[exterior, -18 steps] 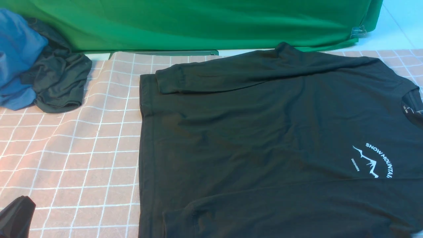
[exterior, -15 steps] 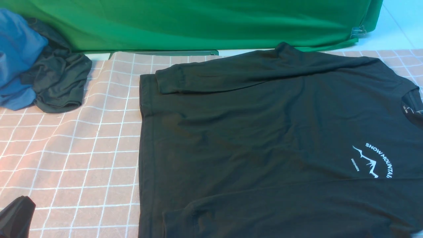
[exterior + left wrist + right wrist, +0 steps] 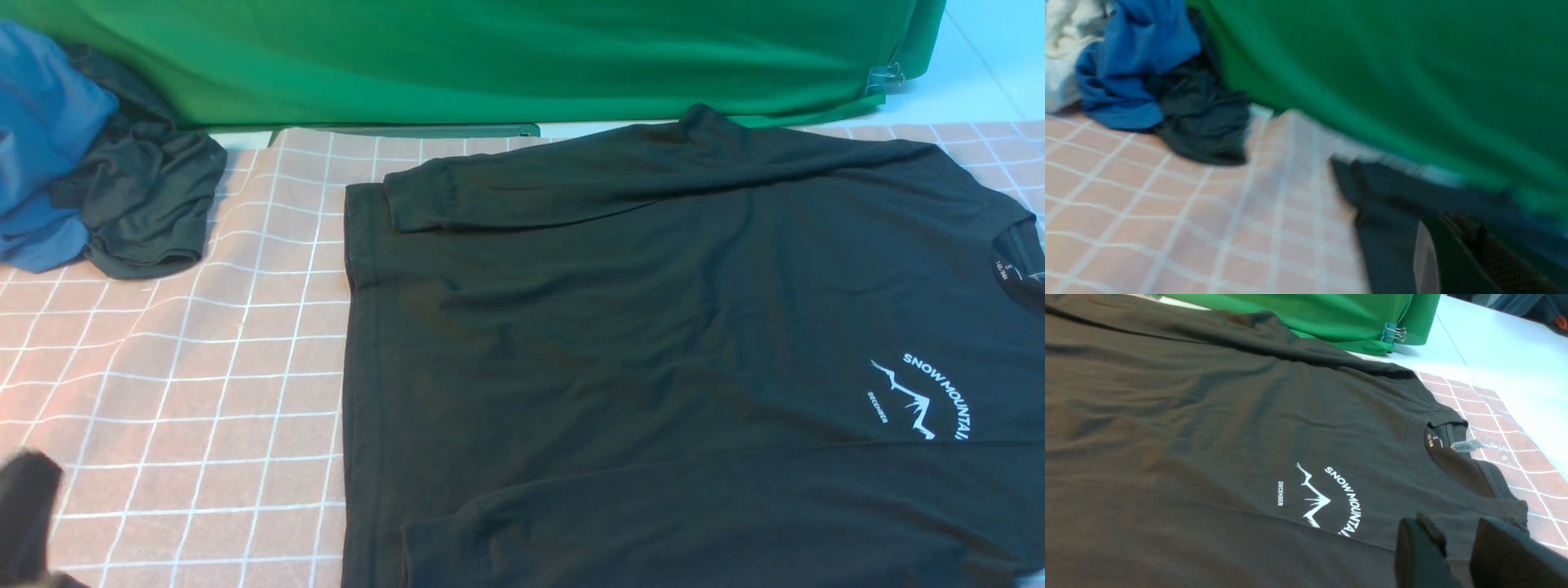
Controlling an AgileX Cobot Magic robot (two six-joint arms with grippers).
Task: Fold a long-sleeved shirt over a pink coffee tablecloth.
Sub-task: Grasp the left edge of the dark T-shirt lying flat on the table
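The black long-sleeved shirt (image 3: 653,327) lies flat on the pink coffee tablecloth (image 3: 204,367), both sleeves folded in over its body and the white mountain print near the collar on the right. My left gripper (image 3: 28,506) shows as a dark blur at the lower left corner, over bare tablecloth and clear of the shirt. In the blurred left wrist view its fingers (image 3: 1470,245) lie together, shut on nothing, near the shirt's hem (image 3: 1384,228). My right gripper (image 3: 1453,533) stands open well above the shirt's near shoulder beside the collar (image 3: 1447,457). It is out of the front view.
A blue garment (image 3: 41,147) and a smaller dark grey garment (image 3: 147,204) are heaped at the far left. A green cloth (image 3: 490,57) hangs along the back, held by a metal clip (image 3: 886,77). White tabletop (image 3: 1494,347) lies beyond the tablecloth's right end.
In the front view my left gripper has risen and shifted slightly left at the lower left corner, now blurred. The shirt has not moved.
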